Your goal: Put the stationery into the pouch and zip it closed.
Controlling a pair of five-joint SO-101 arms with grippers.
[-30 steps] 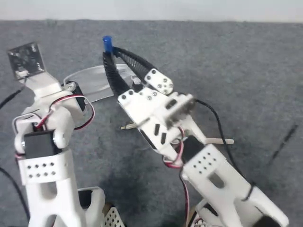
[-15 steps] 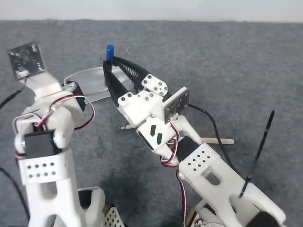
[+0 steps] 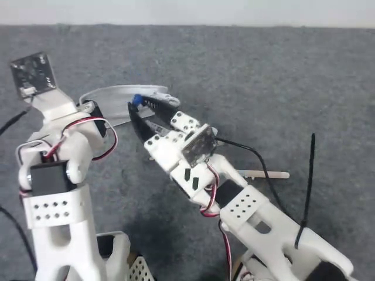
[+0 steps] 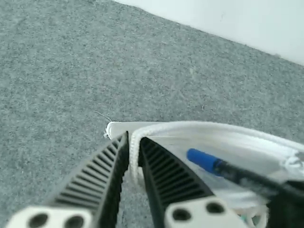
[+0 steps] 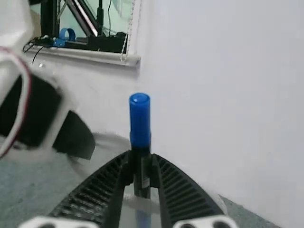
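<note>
A translucent white pouch [image 3: 120,93] lies on the grey carpet, its mouth held up. My left gripper [image 4: 134,142] is shut on the pouch's white rim [image 4: 199,129]. In the high view this gripper [image 3: 95,111] sits at the pouch's near-left end. My right gripper [image 3: 139,106] is shut on a pen with a blue cap [image 3: 137,100], its capped end at the pouch mouth. The right wrist view has the blue-capped pen [image 5: 139,118] sticking out past the gripper [image 5: 141,164]. From the left wrist, the pen [image 4: 209,161] hangs over the pouch opening.
A thin wooden pencil [image 3: 263,174] lies on the carpet to the right of the right arm. A black cable [image 3: 309,175] stands up beside that arm. Open carpet [image 3: 281,76] stretches to the back and right.
My right gripper has come down and tilted, bringing the pen's blue cap from high above the pouch to its mouth. The left arm has held still.
</note>
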